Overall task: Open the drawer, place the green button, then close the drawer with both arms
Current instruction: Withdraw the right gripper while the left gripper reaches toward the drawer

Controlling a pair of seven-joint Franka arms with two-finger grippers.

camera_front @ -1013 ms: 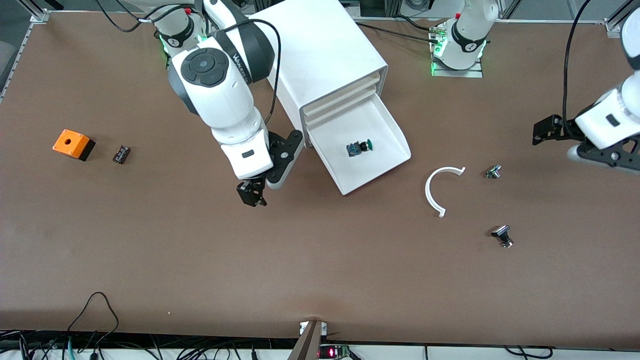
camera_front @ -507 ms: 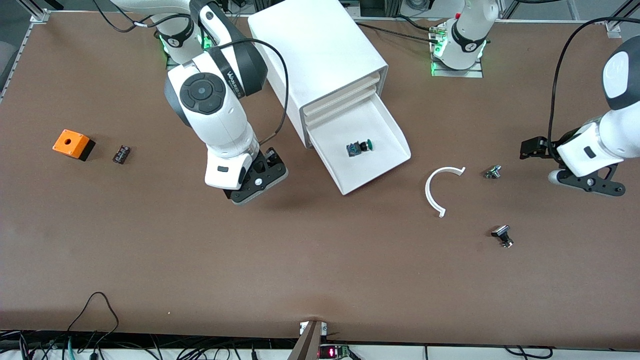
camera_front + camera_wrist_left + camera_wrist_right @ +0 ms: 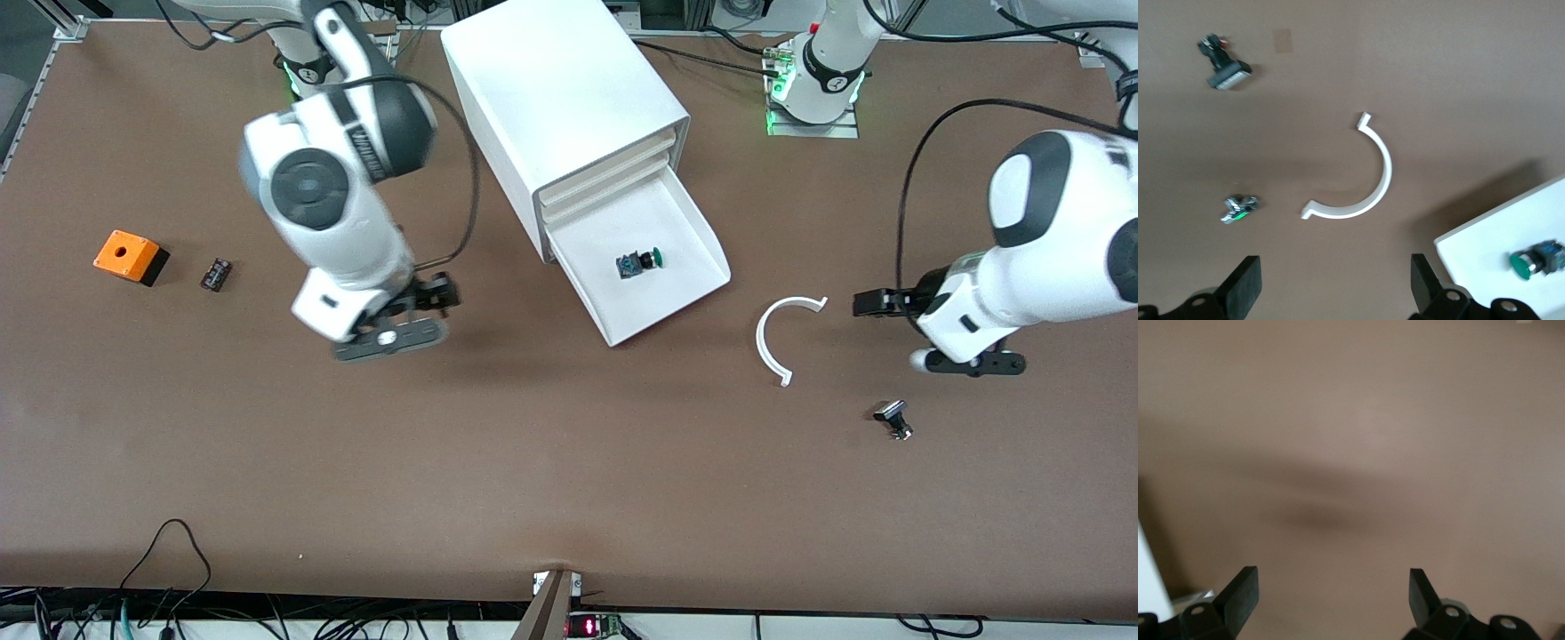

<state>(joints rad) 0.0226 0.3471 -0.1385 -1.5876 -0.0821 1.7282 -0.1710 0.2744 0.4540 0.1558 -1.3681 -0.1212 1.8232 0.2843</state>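
The white cabinet (image 3: pixel 569 89) stands in the middle of the table, close to the robots' bases. Its lowest drawer (image 3: pixel 689 227) is pulled out. The green-capped button (image 3: pixel 640 263) lies on its side in the drawer. In the left wrist view the button (image 3: pixel 1531 261) and a drawer corner (image 3: pixel 1485 248) show at the edge. My left gripper (image 3: pixel 1336 283) is open and empty over bare table beside the white arc. From the front the left gripper (image 3: pixel 956 333) hangs toward the left arm's end. My right gripper (image 3: pixel 1331 597) is open and empty over bare table. From the front the right gripper (image 3: pixel 356 324) hangs toward the right arm's end.
A white arc-shaped piece (image 3: pixel 782 338) lies beside the open drawer. A black-and-silver part (image 3: pixel 893 418) lies nearer the front camera. Another small part (image 3: pixel 1239 208) sits under the left arm. An orange box (image 3: pixel 131 256) and a small dark part (image 3: pixel 215 274) lie at the right arm's end.
The right arm has swung away from the drawer toward its own end of the table. The left arm has come in toward the arc and the drawer. Both grippers stayed open.
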